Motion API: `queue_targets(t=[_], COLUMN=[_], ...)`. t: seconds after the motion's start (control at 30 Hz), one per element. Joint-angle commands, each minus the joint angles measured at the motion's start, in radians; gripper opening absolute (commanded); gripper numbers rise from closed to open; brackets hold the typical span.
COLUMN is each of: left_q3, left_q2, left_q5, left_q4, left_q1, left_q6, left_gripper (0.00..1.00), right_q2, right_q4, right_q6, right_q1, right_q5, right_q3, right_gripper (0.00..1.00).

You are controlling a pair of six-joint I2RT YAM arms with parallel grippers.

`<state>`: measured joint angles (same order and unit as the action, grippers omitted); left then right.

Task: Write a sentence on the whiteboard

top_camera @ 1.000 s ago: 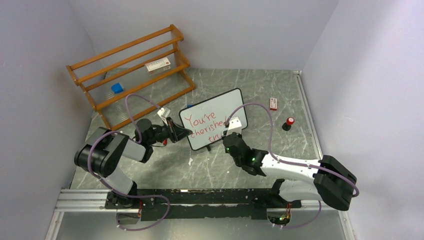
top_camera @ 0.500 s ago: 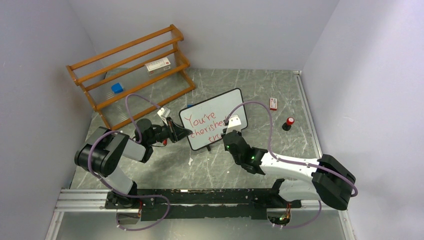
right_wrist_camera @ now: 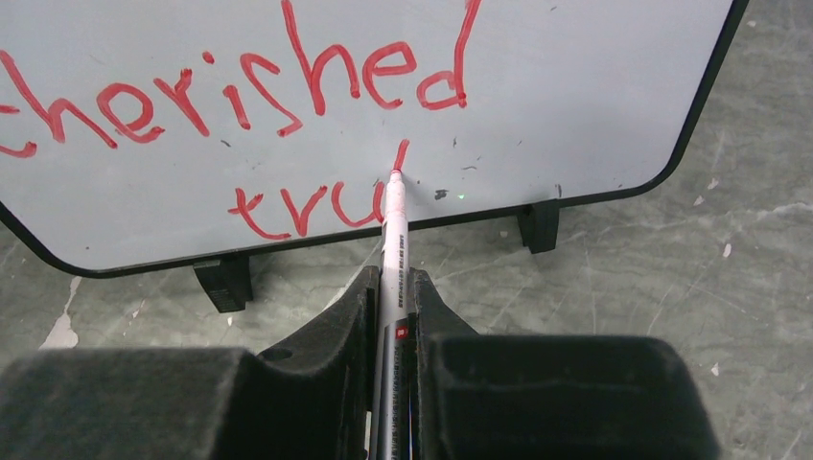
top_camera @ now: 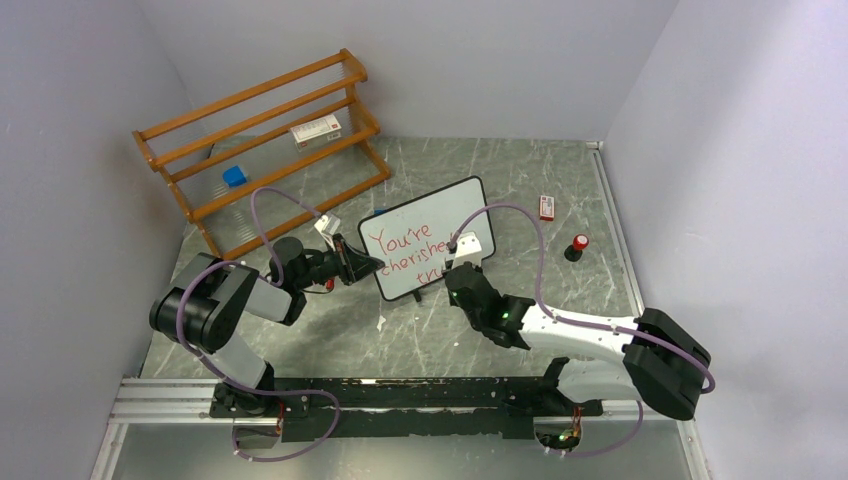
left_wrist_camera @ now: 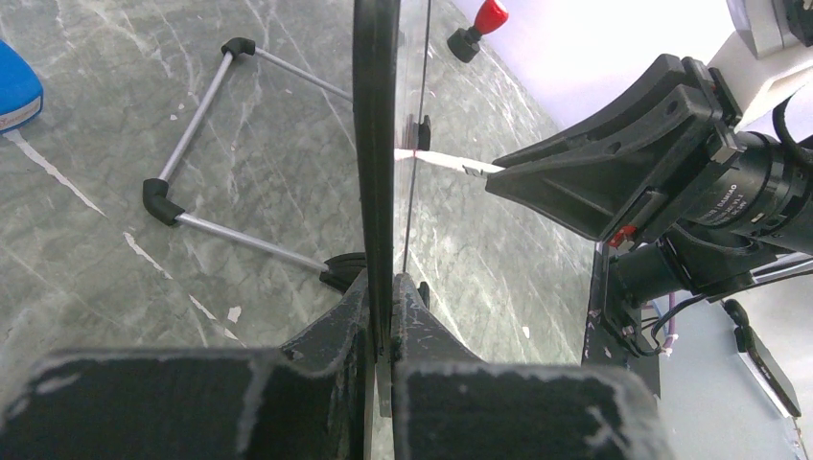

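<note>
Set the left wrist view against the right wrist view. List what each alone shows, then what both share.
Left wrist only: the left gripper shut on the edge of the whiteboard, the wire stand behind it, and a red-topped object beyond. Right wrist only: the sentence in red, its last line reaching "tru". Both: the whiteboard, the right gripper holding the marker, its tip on the board, and the grey table.

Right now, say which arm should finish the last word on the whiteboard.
Right: the right gripper is shut on the red marker, tip on the whiteboard after "tru"; the left gripper clamps its edge.
</note>
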<state>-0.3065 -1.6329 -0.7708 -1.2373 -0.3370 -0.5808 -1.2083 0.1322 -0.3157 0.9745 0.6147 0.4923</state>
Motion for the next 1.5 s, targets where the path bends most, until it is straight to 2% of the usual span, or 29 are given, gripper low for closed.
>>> queue_targets(t=[0.0, 0.77, 1.27, 1.47], left_q3=[0.001, 0.002, -0.001, -0.007], left_q2=[-0.02, 0.002, 0.041, 0.037], left_q5=[-0.005, -0.009, 0.002, -0.005], left_q4=[0.042, 0.081, 0.172, 0.171], left_q1=[0.012, 0.017, 0.024, 0.025], left_q6=[0.008, 0.017, 0.057, 0.056], left_gripper=[0.05, 0.05, 0.05, 0.05], right_q2=[0.009, -0.018, 0.066, 0.043], right_q4=[-0.046, -0.097, -0.017, -0.003], right_q6=[-0.047, -0.094, -0.048, -0.036], right_q1=[-0.007, -0.008, -0.008, -0.009], right_q5=[-0.033, -0.031, 0.025, 0.035], right_q3=[-0.014, -0.011, -0.027, -0.014], right_gripper=[0.0, 0.0, 0.0, 0.0])
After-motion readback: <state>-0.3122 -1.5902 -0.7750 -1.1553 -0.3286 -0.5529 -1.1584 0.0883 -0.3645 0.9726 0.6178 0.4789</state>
